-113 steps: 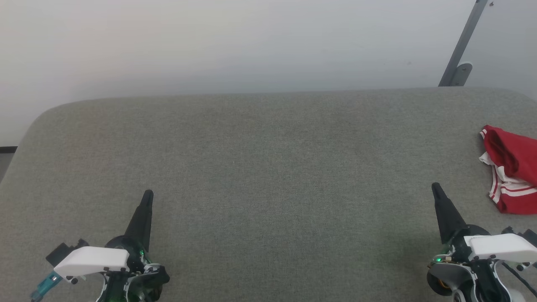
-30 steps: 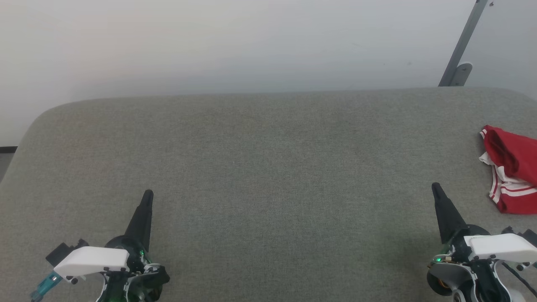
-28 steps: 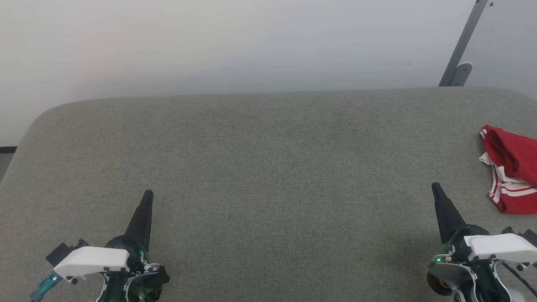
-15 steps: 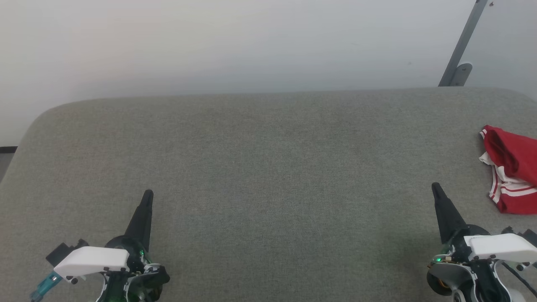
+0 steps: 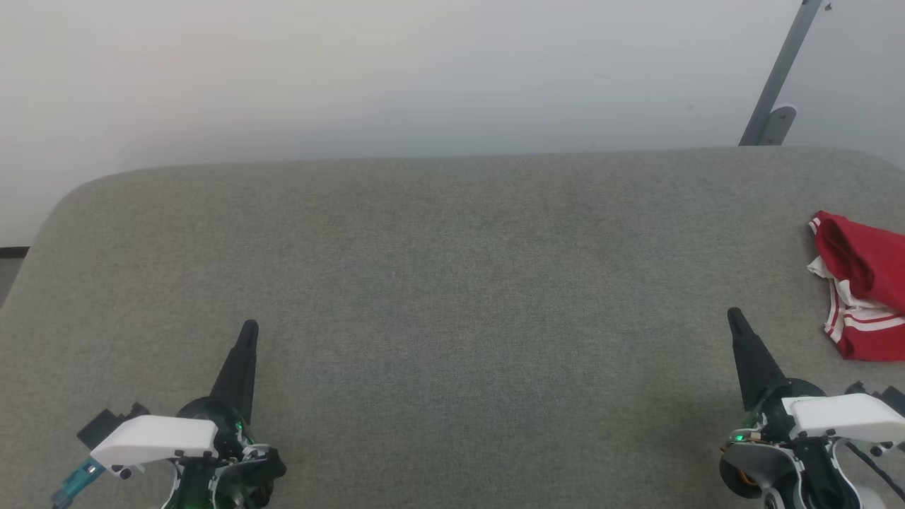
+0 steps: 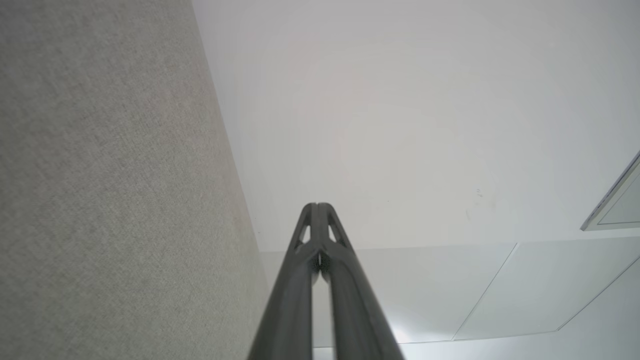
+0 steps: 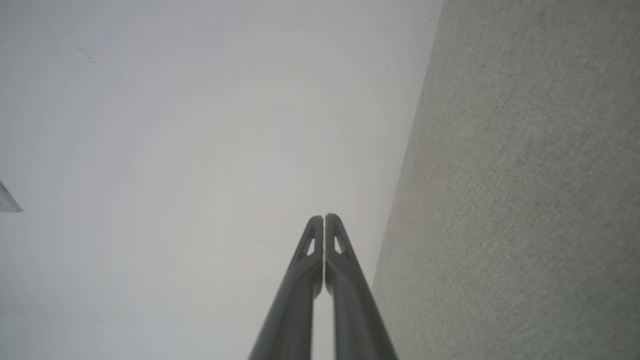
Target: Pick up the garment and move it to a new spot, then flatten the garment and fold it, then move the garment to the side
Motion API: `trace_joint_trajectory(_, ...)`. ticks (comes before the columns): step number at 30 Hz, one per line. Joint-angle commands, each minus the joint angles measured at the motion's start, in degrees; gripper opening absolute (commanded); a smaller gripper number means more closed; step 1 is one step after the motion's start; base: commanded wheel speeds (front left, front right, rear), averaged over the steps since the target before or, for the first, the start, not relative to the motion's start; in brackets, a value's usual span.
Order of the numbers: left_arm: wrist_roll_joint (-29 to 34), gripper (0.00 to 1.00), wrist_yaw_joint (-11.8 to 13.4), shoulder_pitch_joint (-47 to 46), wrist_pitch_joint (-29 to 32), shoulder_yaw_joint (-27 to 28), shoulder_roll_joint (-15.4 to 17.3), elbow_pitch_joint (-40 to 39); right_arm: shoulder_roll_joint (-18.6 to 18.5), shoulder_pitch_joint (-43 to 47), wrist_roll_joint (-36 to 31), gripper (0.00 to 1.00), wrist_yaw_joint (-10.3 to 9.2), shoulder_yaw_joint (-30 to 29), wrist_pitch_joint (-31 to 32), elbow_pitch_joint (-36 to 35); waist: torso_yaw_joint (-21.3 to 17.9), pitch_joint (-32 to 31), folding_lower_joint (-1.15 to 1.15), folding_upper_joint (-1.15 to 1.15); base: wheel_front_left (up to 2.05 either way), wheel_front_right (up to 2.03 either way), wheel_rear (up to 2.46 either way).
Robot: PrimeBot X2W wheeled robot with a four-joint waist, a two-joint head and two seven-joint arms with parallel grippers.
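The garment, red with white panels and red-white striped trim, lies loosely folded at the far right of the grey fabric surface, partly cut off by the head view's edge. My right gripper rests at the lower right, left of and nearer than the garment, fingers pressed together and empty. My left gripper rests at the lower left, also shut and empty. Each wrist view confirms this: the left gripper and the right gripper have their tips closed with nothing between them.
A white wall rises behind the grey surface's far edge. A grey metal bracket slants up at the back right. The surface's left corner is rounded, with floor beyond it.
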Motion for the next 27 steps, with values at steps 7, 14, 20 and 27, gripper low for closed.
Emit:
trace_joint_trajectory(7, -0.2, 0.0, -0.3, -0.7, 0.2, 0.1, -0.2, -0.2, 0.2, -0.3, 0.3, 0.0, 0.02, -0.1, 0.2, -0.2, 0.0, 0.0, 0.0, 0.0, 0.0, 0.0, 0.0)
trace_joint_trajectory(14, -0.2, 0.0, -0.3, -0.7, 0.2, 0.1, -0.2, -0.2, 0.2, -0.3, 0.3, 0.0, 0.02, -0.1, 0.2, -0.2, 0.0, 0.0, 0.0, 0.0, 0.0, 0.0, 0.0)
trace_joint_trajectory(20, -0.2, 0.0, -0.3, -0.7, 0.2, 0.1, -0.2, -0.2, 0.2, -0.3, 0.3, 0.0, 0.02, -0.1, 0.2, -0.2, 0.0, 0.0, 0.0, 0.0, 0.0, 0.0, 0.0)
trace_joint_trajectory(27, -0.2, 0.0, -0.3, -0.7, 0.2, 0.1, -0.2, -0.2, 0.2, -0.3, 0.3, 0.0, 0.02, -0.1, 0.2, -0.2, 0.0, 0.0, 0.0, 0.0, 0.0, 0.0, 0.0)
